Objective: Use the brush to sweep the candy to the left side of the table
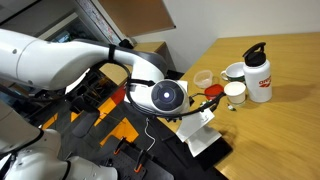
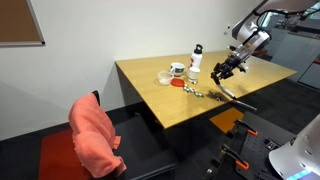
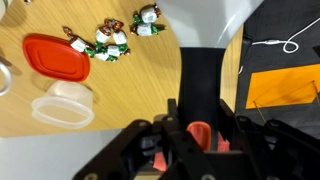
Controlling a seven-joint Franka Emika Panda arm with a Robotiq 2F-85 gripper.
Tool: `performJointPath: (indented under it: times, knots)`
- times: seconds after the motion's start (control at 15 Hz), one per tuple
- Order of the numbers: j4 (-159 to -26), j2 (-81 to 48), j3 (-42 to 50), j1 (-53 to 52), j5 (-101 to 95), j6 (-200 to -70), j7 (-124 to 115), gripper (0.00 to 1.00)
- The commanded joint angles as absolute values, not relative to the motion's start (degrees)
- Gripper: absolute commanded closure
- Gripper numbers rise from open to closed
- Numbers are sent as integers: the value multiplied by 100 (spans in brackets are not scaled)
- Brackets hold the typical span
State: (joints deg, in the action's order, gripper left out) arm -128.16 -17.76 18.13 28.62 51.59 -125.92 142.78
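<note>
The gripper (image 3: 200, 137) is clamped on the black handle of the brush (image 3: 205, 80), white end apparently over the table (image 3: 130, 90) edge, candy (image 3: 118, 35) at ten o'clock.

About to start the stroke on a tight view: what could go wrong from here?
1. The red dish and clear tub lie beside the candy; a sweep may shove them along or trap sweets against them.
2. The candy lies in separate clumps, so one pass of the brush may miss some.
3. The brush is near the table edge; a stray flick could send sweets off.
</note>
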Motion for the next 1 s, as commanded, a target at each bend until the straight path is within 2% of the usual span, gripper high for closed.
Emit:
performJointPath:
  times: [0.0, 0.2, 0.93]
  knots:
    - [-12699, -1947, 1693, 2917, 5963, -12725, 14697, 84]
    - [-12563, -2192, 1668, 2895, 6664, -12648, 15117, 84]
    - [-11604, -2909, 307, 3531, 6853, -12519, 14917, 84]
